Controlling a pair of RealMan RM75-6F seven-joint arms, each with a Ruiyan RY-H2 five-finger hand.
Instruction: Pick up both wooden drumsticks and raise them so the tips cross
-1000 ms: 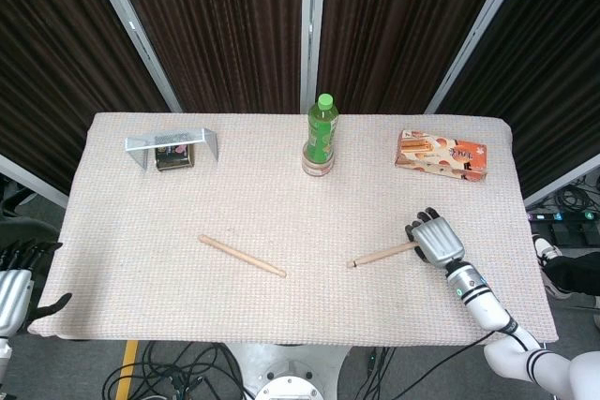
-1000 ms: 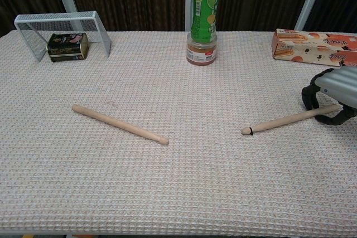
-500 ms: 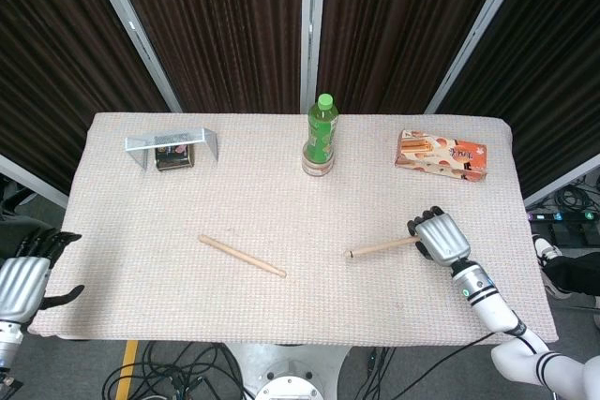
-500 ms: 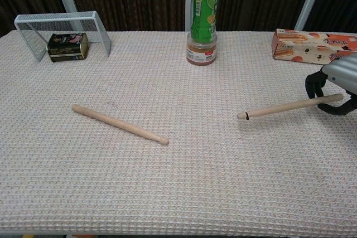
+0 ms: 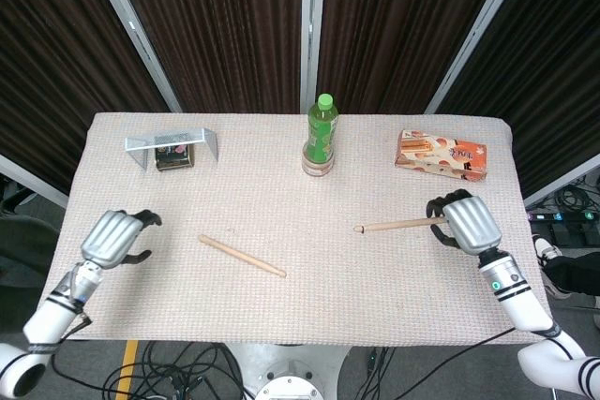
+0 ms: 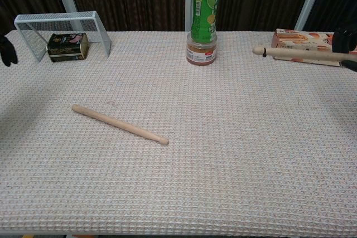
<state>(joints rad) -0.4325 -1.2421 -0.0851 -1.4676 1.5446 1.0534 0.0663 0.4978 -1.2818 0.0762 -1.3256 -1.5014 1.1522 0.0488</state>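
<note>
One wooden drumstick [image 5: 242,257] [image 6: 119,124] lies flat on the woven cloth, left of centre, its tip pointing toward the front right. My right hand [image 5: 464,223] [image 6: 347,47] grips the butt of the other drumstick [image 5: 398,225] [image 6: 298,53] and holds it above the table, nearly level, tip pointing left. My left hand [image 5: 114,236] hovers over the table's left side, well to the left of the lying stick, fingers curled loosely and holding nothing. In the chest view only its dark fingertips [image 6: 6,49] show at the left edge.
A green bottle [image 5: 322,130] stands on a small jar [image 6: 202,50] at the back centre. At the back left a wire rack [image 5: 171,144] stands over a dark tin [image 6: 67,45]. A snack box [image 5: 442,155] lies at the back right.
My right hand has lifted its drumstick off the cloth and carried it straight up. My left hand has come in from the table's left edge over the cloth.
</note>
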